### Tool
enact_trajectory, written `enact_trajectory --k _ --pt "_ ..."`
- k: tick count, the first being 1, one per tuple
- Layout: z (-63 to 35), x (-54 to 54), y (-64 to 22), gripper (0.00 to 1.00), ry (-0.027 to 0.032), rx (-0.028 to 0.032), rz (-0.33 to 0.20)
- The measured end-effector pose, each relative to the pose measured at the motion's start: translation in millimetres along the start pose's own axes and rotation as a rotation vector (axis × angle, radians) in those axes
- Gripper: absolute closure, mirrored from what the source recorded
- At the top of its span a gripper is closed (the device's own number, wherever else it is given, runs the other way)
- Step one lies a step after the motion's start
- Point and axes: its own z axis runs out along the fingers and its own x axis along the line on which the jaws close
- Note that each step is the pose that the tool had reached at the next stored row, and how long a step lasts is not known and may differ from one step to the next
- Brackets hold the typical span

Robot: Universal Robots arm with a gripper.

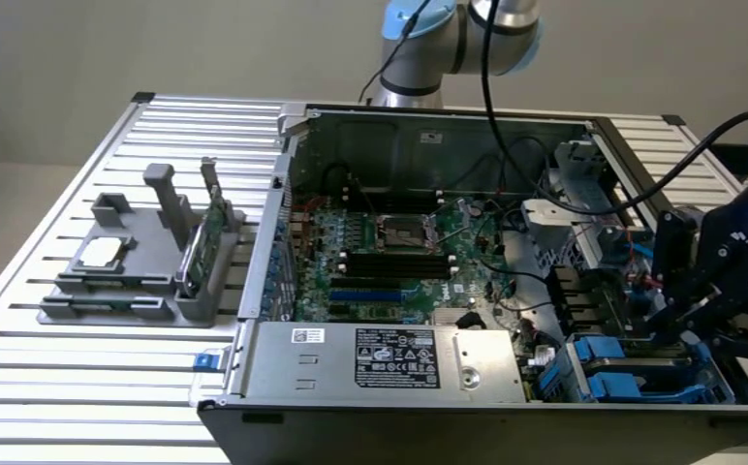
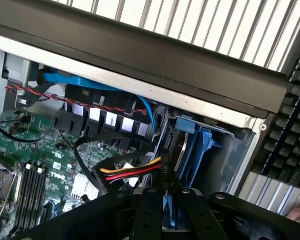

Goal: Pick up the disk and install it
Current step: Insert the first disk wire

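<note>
arm (image 1: 736, 262) low over case (image 1: 388, 387) drive bay, ext view's right | gripper (image 2: 166, 207) nearly closed on cable's black plug, disk in bay

Slatted metal table (image 1: 77, 387) carries computer case (image 1: 388, 387), grey holder (image 1: 141, 281).

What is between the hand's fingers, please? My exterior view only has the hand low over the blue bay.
Observer: In the wrist view the hand is shut on a cable's black plug; it sits between the fingers.
Operator: Is anything close to the hand?
Observer: Yes, the plug's red, yellow and black cable runs right beside the fingers.
Operator: And what lies past the case wall there?
Observer: A black keyboard sits just outside it.
</note>
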Motion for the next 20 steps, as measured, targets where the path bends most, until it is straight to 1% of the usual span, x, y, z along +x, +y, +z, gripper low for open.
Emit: enact_trajectory --k 3,6,13,20 --pt "-0.3 0.5 4.4 0.83 -0.0003 0.0011 0.006" --pt "-0.5 0.4 5.5 0.83 0.0006 0.0000 0.032" --pt "0.7 0.4 5.7 0.83 0.0126 -0.0063 0.152" --pt "3.1 0.3 6.0 0.83 0.0183 -0.0112 0.249"
